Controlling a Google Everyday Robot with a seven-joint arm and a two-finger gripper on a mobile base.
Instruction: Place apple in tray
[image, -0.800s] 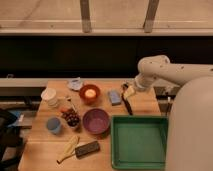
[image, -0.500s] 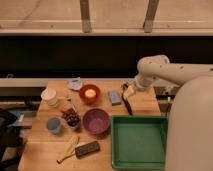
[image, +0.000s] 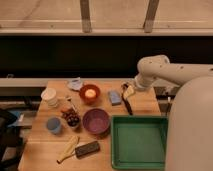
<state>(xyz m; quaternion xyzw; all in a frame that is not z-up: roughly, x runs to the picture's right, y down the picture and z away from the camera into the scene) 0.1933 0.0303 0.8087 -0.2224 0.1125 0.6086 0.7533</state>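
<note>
Status check, task: apple into tray.

- Apple (image: 90, 93): pale yellow, sits inside the red-orange bowl (image: 82, 98) near the back of the wooden table (image: 37, 142). Not lifted, nothing touching it.
- Green tray (image: 140, 142): front right of the table, just right of the purple bowl (image: 96, 121). Nothing lies in it.
- Gripper (image: 129, 107): hangs well above the table, behind the tray's far left corner and just right of a small blue-grey block (image: 115, 96), possibly a sponge. Dark fingers point down toward the tabletop. Jaws spread wide, released, nothing held. Well apart from the apple, with the blue-grey block between them.
- Other items: grape cluster (image: 71, 118) left of the purple bowl, banana (image: 67, 148) and a dark rectangular object (image: 87, 148) at the front edge, a white cup (image: 49, 96) and a blue cup (image: 54, 125) on the left.

Progress, my judgement: nothing of the task is done. Everything is left: move left to the red-orange bowl, descend into it, close on the apple, lift clear of the rim, carry right and forward over the purple bowl or around it, release in the tray. The bowl wall could crowd the fingers during the grasp.
</note>
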